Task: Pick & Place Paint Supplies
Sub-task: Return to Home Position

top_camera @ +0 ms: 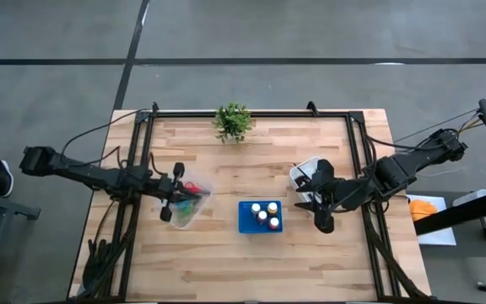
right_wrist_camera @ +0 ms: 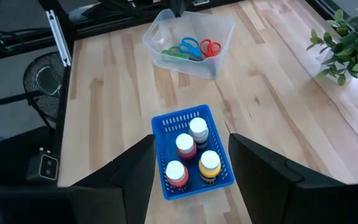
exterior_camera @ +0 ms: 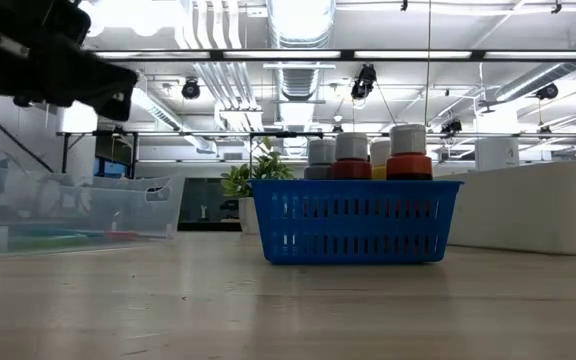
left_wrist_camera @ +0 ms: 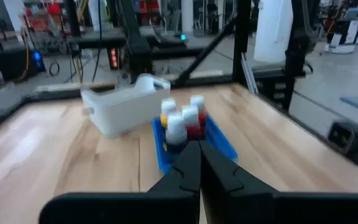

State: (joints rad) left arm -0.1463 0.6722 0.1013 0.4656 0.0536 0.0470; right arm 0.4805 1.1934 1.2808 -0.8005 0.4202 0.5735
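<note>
High view: left gripper, pinched shut and empty over the clear bin, should rise straight up; right gripper gapes empty.

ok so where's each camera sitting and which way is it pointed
high: above the table, straight down; both arms, left tool at the clear bin, right tool opposite
low: table height, level across; blue basket, left arm above
left wrist: past its shut fingers toward basket
right wrist: between its open fingers, down onto basket, scissors
all four share the basket
</note>
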